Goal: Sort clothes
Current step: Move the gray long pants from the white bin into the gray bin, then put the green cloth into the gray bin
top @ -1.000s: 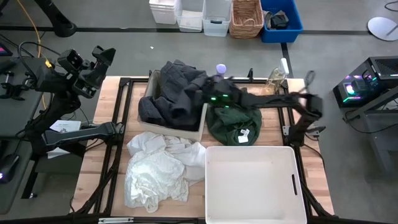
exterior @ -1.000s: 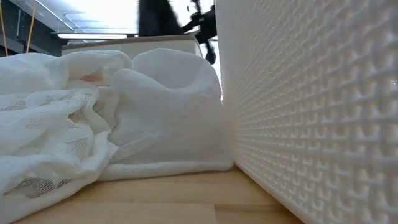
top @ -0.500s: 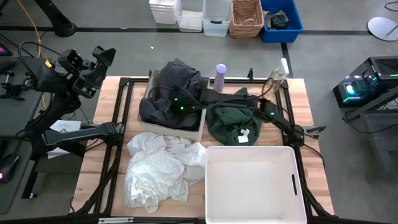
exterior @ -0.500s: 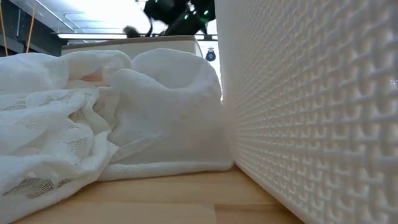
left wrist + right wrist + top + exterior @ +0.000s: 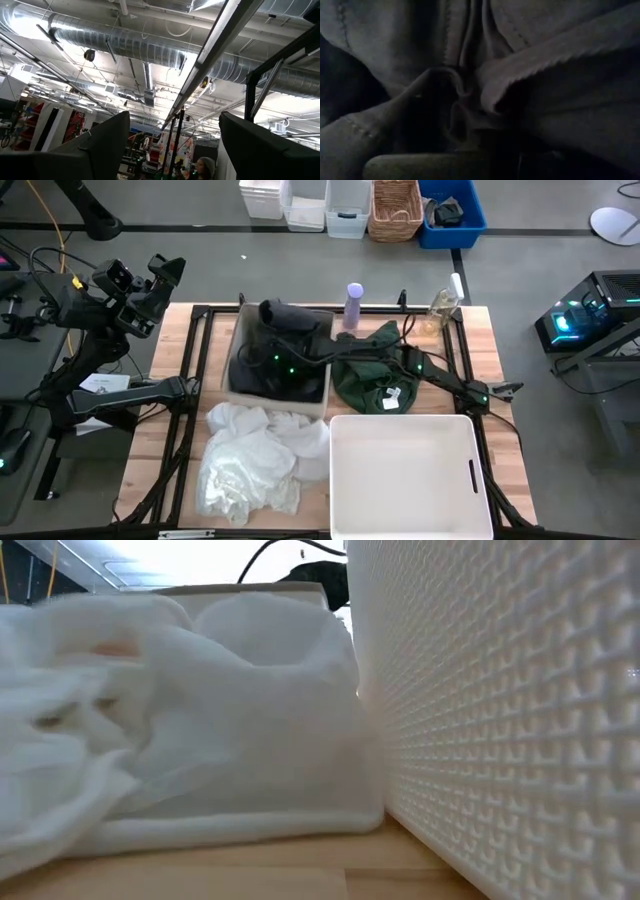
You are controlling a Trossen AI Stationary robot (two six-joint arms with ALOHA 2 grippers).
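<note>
The dark grey top (image 5: 280, 345) lies bunched inside a tan box (image 5: 236, 330) at the table's far middle. My right gripper (image 5: 283, 364) reaches in from the right and is sunk among its folds, shut. The dark green top (image 5: 375, 378) lies heaped on the table to the right of the box, under my right arm. Several white pieces (image 5: 255, 460) lie piled near the front left, also in the low view (image 5: 180, 720). My left gripper (image 5: 172, 150) hangs open off the table's far left corner (image 5: 160, 275), pointing at the ceiling. My right gripper comes at the dark grey top from above, slanting down from the table's right. Bunched folds (image 5: 465, 102) run together toward its fingers, but the cloth hides the place of contact. The top rests in the box, slack.
A large white plastic bin (image 5: 405, 475) fills the front right, and its wall (image 5: 500, 740) blocks the right of the low view. A lavender bottle (image 5: 353, 305) and a clear bottle (image 5: 443, 305) stand at the far edge. Crates and a basket sit on the floor beyond.
My right gripper has swung left and down and tipped steeply downward into the box, staying shut. The dark grey top, heaped high above the box a second ago, has sunk down inside it. The white pile beside the box has shifted slightly.
</note>
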